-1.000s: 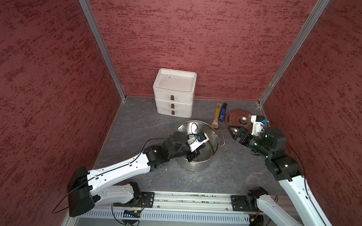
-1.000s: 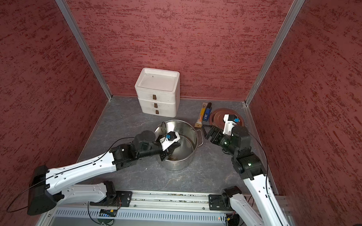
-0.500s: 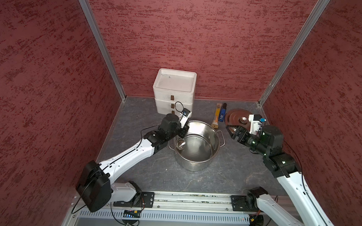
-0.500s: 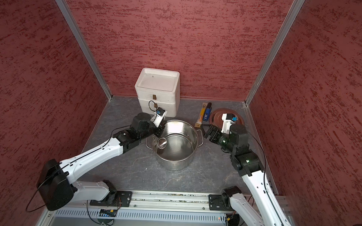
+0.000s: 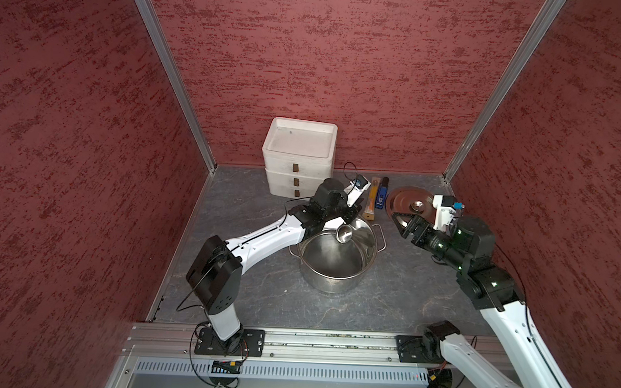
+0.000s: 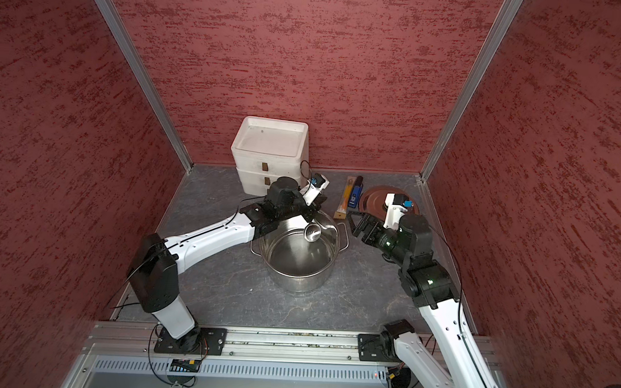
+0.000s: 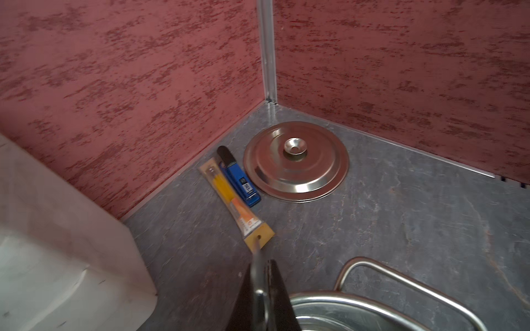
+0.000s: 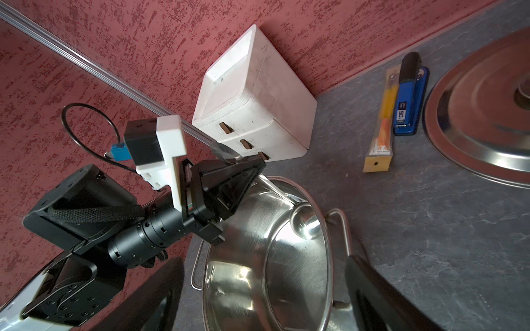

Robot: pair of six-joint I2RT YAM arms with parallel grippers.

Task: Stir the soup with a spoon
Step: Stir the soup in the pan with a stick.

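Note:
The soup's steel stockpot (image 5: pixel 330 284) (image 6: pixel 299 276) stands mid-table; no liquid shows inside it. My left gripper (image 5: pixel 350 213) (image 6: pixel 310 212) (image 7: pixel 262 265) (image 8: pixel 248 177) hovers over the pot's far rim, shut on the thin handle of the silver spoon (image 5: pixel 344 235) (image 6: pixel 313 234) (image 8: pixel 305 223). The spoon's small bowl hangs in the pot's mouth near the far wall, and the handle's flat end sticks out behind the fingers. To the right of the pot, my right gripper (image 5: pixel 400 223) (image 6: pixel 356 223) (image 8: pixel 266 295) is open, holding nothing, and faces the pot.
A round steel lid (image 5: pixel 408 205) (image 7: pixel 296 160) lies in the back right corner. Beside it lie a blue stapler (image 5: pixel 382 195) (image 7: pixel 241 180) and an orange-yellow wrapped stick (image 5: pixel 372 200) (image 7: pixel 229 195). A white drawer box (image 5: pixel 299 155) stands against the back wall.
My left gripper has swung with the spoon from the pot's near-left side to its far rim. The right arm has shifted only slightly.

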